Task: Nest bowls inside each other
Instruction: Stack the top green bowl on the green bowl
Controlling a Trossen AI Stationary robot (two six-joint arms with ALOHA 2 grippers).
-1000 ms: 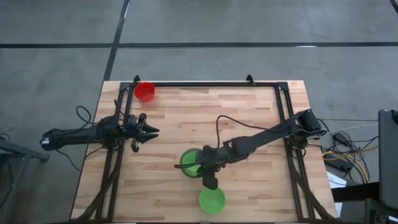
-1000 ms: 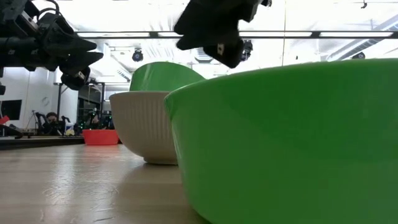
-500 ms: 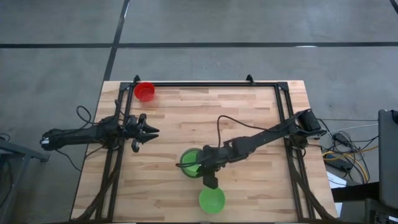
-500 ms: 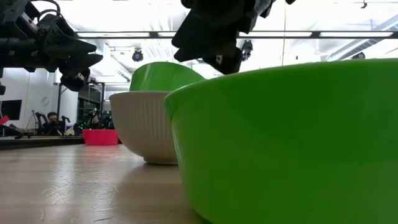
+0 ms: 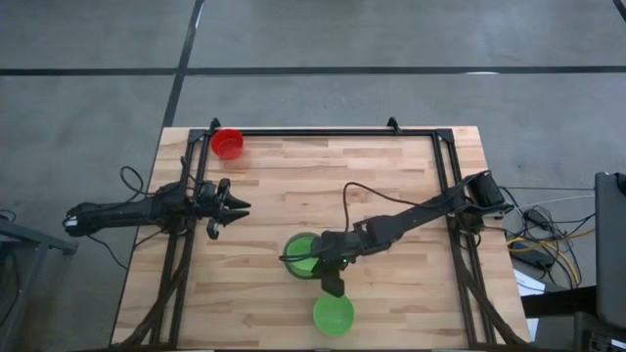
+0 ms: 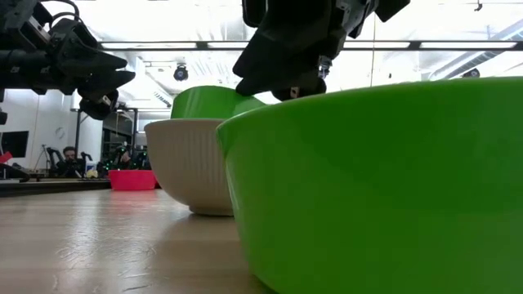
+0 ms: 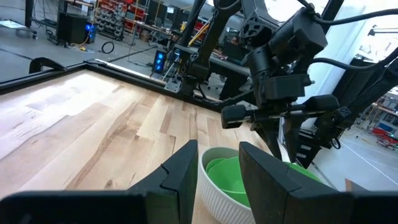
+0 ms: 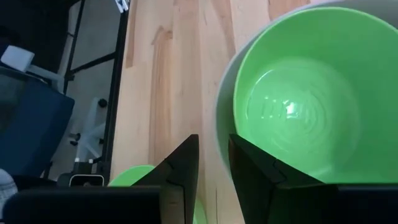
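Note:
A green bowl (image 5: 301,252) sits tilted inside the whitish bowl (image 6: 188,171), which stands on the table's near middle. In the low view the green bowl's rim (image 6: 208,100) rises above the whitish one. A second green bowl (image 5: 333,315) stands alone by the near edge. A red bowl (image 5: 227,143) stands at the far left corner. My right gripper (image 8: 213,149) is open by a narrow gap, slanting down just over the nested pair's near-right rim (image 8: 222,118). My left gripper (image 5: 243,207) waits open at the left, above the table. My right gripper is close over the nested bowls' rim (image 6: 245,98). I cannot tell whether its fingers touch it. Nothing shows between the fingers in the right wrist view.
Black frame rails (image 5: 323,132) run along the table's far, left and right sides. Bare wood (image 5: 391,166) lies between the red bowl and the right arm. The lone green bowl (image 8: 134,177) is close to my right gripper, on its near side.
My right gripper has sunk toward the nested bowls' rim. The green bowl inside the whitish one has tipped lower; the other bowls have kept still.

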